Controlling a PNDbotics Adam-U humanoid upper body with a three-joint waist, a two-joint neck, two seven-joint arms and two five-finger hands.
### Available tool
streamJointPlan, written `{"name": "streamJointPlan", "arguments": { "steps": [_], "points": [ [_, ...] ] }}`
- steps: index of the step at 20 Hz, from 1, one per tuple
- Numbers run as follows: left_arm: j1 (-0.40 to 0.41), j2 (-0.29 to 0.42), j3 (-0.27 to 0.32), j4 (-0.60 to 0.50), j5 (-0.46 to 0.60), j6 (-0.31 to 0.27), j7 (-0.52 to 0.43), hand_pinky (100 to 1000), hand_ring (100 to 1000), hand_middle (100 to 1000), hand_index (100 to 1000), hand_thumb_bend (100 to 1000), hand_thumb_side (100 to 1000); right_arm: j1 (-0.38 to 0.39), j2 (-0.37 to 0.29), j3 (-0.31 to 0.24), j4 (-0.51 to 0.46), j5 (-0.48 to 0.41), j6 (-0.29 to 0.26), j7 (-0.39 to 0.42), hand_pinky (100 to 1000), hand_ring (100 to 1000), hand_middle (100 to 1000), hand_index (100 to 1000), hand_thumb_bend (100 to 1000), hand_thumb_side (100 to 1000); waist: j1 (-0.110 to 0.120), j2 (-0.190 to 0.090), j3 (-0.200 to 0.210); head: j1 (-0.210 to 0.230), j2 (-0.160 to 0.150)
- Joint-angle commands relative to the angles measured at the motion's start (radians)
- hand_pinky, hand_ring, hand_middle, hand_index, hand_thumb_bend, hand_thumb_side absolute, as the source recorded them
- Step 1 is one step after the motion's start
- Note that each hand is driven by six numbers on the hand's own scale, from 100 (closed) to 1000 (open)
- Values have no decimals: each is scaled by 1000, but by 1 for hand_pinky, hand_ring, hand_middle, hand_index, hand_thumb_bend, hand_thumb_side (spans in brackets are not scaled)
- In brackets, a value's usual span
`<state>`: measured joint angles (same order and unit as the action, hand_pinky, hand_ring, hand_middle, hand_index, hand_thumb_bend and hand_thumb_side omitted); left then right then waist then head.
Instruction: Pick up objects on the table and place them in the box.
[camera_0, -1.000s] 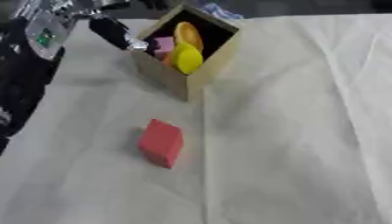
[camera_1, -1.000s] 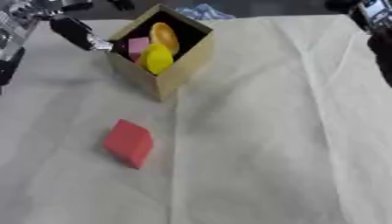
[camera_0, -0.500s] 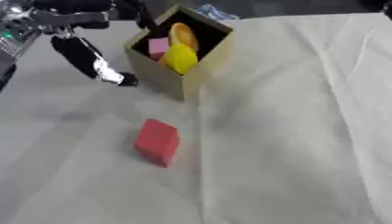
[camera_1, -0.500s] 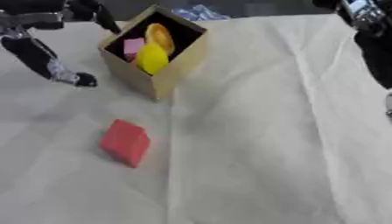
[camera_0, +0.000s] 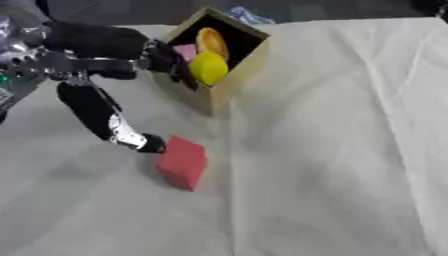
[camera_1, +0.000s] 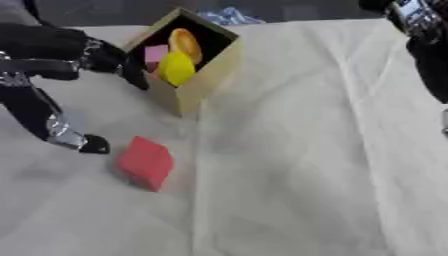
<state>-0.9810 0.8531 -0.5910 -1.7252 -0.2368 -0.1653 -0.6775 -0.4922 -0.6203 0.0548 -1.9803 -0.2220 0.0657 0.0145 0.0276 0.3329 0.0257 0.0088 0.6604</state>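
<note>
A red block lies on the white cloth in front of the box. The tan cardboard box stands at the back, tilted open toward me, holding a yellow round thing, an orange thing and a pink thing. My left hand comes in from the left, open, fingers spread; one fingertip sits right beside the block's left edge, other fingers reach toward the box. My right arm shows at the upper right; its hand is partly in sight.
A bluish crumpled thing lies behind the box. The white cloth covers the table and stretches wide to the right and front, with folds in it.
My left hand has moved across from beside the box toward the red block; a fingertip now sits next to the block. The camera has shifted slightly.
</note>
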Motion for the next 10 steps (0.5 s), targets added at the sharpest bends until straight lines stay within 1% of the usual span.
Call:
{"name": "streamJointPlan", "arguments": {
  "steps": [1, 5, 10],
  "points": [
    [-23, -12, -12, 29, -49, 29, -1, 867, 814, 799, 900, 592, 607, -7, -12, -12, -20, 4, 0, -1, 888, 861, 684, 845, 100, 716, -4, -25, 1, 5, 6],
    [-27, -59, -38, 123, -118, 20, 4, 864, 812, 794, 898, 597, 590, -6, -9, -13, -20, 3, 1, -2, 887, 861, 683, 845, 100, 717, -6, -24, 0, 8, 7],
    [-12, -101, -54, 215, -156, -9, 5, 863, 809, 790, 894, 600, 581, -4, -4, -17, -20, 2, 2, -5, 888, 861, 683, 845, 100, 718, -7, -20, -3, 9, 8]
  ]
}}
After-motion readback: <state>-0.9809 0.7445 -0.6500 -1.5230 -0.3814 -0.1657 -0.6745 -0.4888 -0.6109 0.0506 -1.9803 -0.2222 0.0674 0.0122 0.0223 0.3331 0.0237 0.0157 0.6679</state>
